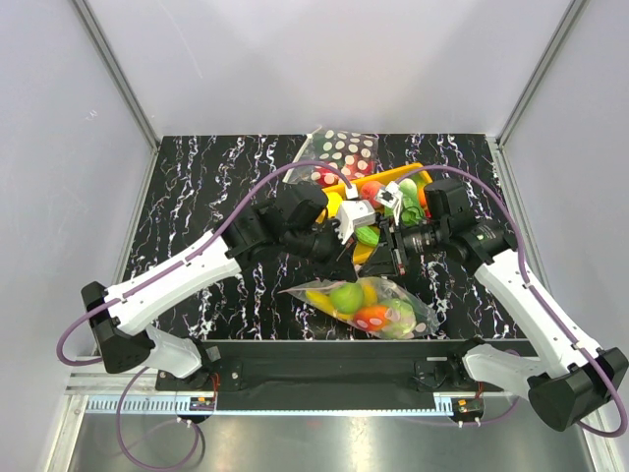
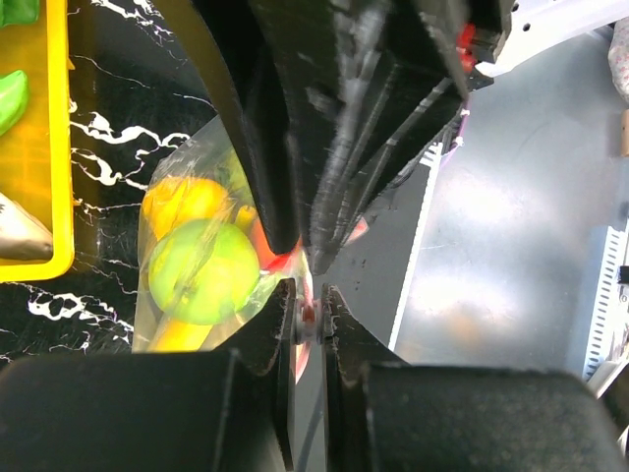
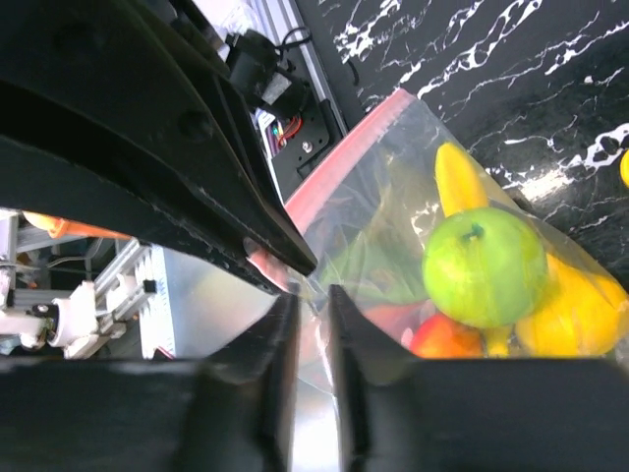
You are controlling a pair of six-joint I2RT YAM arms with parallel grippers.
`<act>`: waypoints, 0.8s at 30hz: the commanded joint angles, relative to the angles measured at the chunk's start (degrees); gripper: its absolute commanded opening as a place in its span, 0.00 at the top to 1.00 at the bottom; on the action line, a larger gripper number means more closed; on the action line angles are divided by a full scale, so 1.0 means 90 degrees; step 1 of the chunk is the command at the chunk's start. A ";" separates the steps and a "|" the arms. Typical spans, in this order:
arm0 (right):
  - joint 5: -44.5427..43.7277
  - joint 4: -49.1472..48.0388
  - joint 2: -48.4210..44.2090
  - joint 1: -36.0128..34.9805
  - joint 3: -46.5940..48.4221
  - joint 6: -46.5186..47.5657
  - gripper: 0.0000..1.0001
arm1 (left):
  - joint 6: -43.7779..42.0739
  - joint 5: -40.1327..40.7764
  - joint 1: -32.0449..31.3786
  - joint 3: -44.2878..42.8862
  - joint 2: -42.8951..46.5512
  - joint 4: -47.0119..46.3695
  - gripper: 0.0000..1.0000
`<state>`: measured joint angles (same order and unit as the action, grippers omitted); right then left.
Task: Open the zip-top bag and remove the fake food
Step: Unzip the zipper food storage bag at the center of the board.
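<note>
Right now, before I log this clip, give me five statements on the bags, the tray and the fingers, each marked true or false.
1. Fake food sits inside the zip-top bag. True.
2. The left fingers are shut on the pink zip strip. True.
3. The yellow tray is empty. False: it holds green pieces.
4. The polka-dot bag lies beside the arm bases. False: it lies at the far edge of the table.
5. The right fingers are well clear of the zip-top bag. False: they pinch its plastic near the top edge.
</note>
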<state>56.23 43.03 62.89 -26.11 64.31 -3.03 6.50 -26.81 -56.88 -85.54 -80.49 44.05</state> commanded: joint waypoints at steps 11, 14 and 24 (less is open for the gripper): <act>-0.0134 -0.1685 -0.0435 -0.0068 -0.0232 -0.0953 1.00 | -0.0019 -0.0117 0.0012 0.0051 0.0086 -0.0276 1.00; -0.0212 -0.1665 -0.0610 -0.0068 -0.0232 -0.1001 1.00 | 0.0000 -0.0068 0.0012 0.0255 0.0173 -0.0275 1.00; -0.0359 -0.1470 -0.0914 -0.0058 0.0061 -0.1168 1.00 | -0.0049 0.0185 0.0099 0.0598 0.0408 -0.0256 1.00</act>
<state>52.97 34.72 56.71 -26.39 61.10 -12.14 6.50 -26.44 -56.38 -81.80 -78.17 38.70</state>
